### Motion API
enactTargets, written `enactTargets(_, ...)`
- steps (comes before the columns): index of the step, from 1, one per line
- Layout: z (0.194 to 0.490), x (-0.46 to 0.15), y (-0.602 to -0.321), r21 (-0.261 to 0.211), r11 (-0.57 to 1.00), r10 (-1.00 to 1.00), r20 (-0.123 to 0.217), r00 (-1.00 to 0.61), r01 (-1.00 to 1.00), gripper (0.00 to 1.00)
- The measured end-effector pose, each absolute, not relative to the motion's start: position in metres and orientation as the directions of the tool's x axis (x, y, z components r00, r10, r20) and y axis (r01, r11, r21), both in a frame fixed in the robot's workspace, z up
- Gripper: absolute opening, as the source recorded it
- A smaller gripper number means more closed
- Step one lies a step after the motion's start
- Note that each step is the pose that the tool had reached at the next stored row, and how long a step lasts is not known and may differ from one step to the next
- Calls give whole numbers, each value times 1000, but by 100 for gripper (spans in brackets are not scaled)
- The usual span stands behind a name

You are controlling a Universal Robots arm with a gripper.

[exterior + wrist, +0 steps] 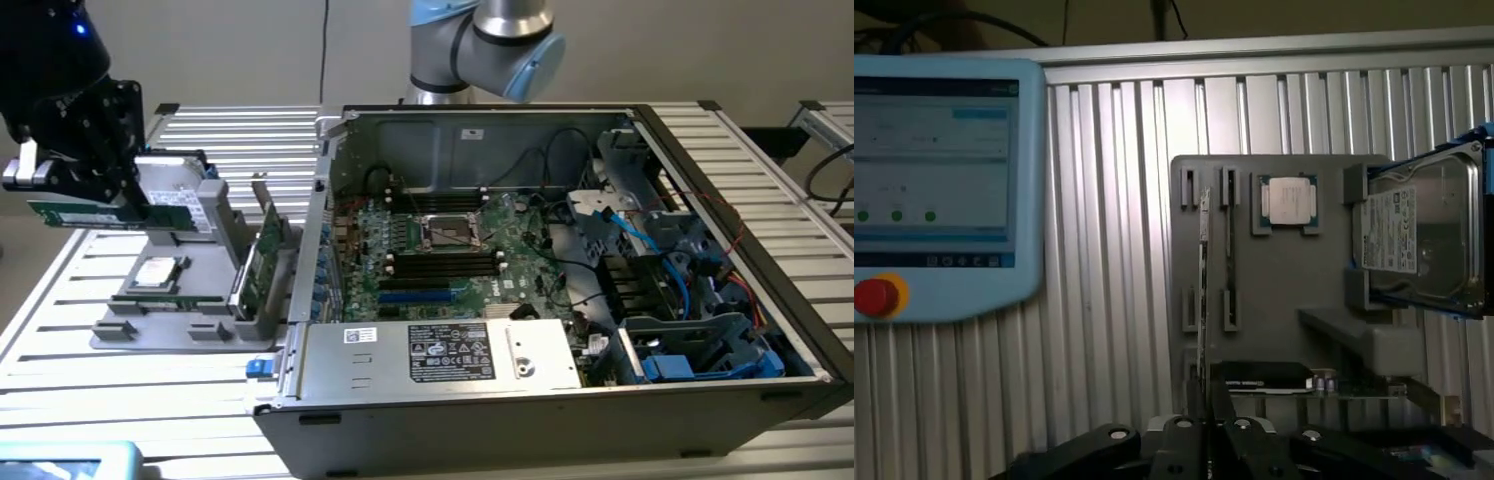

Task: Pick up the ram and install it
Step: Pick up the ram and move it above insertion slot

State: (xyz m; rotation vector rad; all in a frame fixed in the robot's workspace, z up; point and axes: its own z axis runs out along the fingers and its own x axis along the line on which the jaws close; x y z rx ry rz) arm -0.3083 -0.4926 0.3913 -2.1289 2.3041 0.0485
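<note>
Gripper (114, 203) sits at the exterior view's far left, above the far end of the grey parts tray (167, 325). Its fingers are pressed together on the ram (67, 214). The green stick is pinched near its middle and held roughly level, with both ends jutting past the fingers. It is lifted clear of the tray.

Wrist view: the ram (1204, 290) shows edge-on as a thin strip running out from between the closed fingers of the gripper (1207, 432). Beyond it on the tray (1284, 290) lie a CPU chip (1289, 200) and a hard drive (1419, 230).

An expansion card (267, 245) stands upright at the tray's right edge. The open computer case (747, 190) is to the right. The memory slots (441, 265) on its motherboard (514, 215) are well apart from the ram.
</note>
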Motion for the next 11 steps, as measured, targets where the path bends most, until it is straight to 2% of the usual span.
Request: enactTargets(11,414,-264,-493,22,75,-997,-26,-75,-997,14)
